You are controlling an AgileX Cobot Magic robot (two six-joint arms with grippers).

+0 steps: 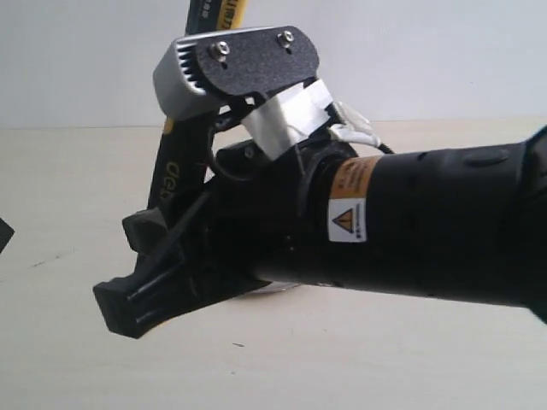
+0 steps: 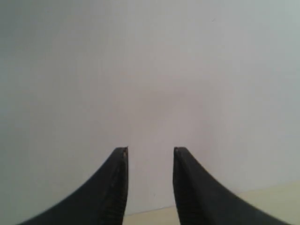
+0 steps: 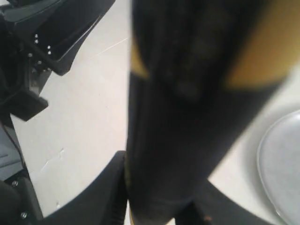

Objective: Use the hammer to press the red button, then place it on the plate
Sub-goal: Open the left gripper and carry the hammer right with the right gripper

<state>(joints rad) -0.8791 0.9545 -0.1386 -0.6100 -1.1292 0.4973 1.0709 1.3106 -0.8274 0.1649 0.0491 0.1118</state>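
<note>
My right gripper (image 1: pixel 141 256) is shut on the hammer's black handle (image 1: pixel 171 175) and holds it upright above the table, close to the exterior camera. The handle's yellow-and-black upper part (image 1: pixel 214 13) sticks up behind the wrist camera mount. In the right wrist view the hammer (image 3: pixel 187 117) is a blurred black and yellow bar filling the gap between the fingers (image 3: pixel 93 197). The steel plate (image 3: pixel 283 164) lies on the table beside and below the hammer. The red button is hidden. My left gripper (image 2: pixel 150 152) is open and empty, pointing at a white wall.
The right arm (image 1: pixel 427 222) blocks most of the exterior view. Black parts of the other arm (image 3: pixel 42 42) show beyond the hammer in the right wrist view. Pale beige tabletop (image 1: pixel 68 171) surrounds the gripper. A dark object (image 1: pixel 4 235) pokes in at the left edge.
</note>
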